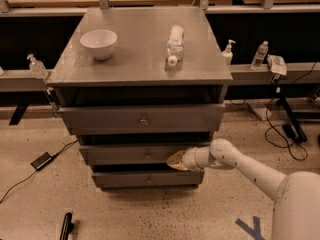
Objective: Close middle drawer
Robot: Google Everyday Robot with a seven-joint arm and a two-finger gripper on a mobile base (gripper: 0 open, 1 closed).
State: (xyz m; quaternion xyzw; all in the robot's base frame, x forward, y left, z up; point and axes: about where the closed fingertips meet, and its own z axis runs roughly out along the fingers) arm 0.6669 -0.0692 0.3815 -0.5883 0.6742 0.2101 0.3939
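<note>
The middle drawer (130, 154) is a low grey front panel with a tiny brass knob (147, 156) at its centre. It sits between a taller top drawer (142, 119) and the lowest drawer (147, 179). It stands out only slightly beyond the lowest drawer front. My gripper (176, 160) is at the end of the white arm (235, 164) coming in from the lower right. It rests against the right part of the middle drawer's front, just right of the knob.
The top drawer is pulled out, with a dark gap under the cabinet top (140, 44). A white bowl (98, 43) and a lying clear bottle (175, 41) sit on top. Cables (287, 129) lie on the floor at right, a black adapter (41, 160) at left.
</note>
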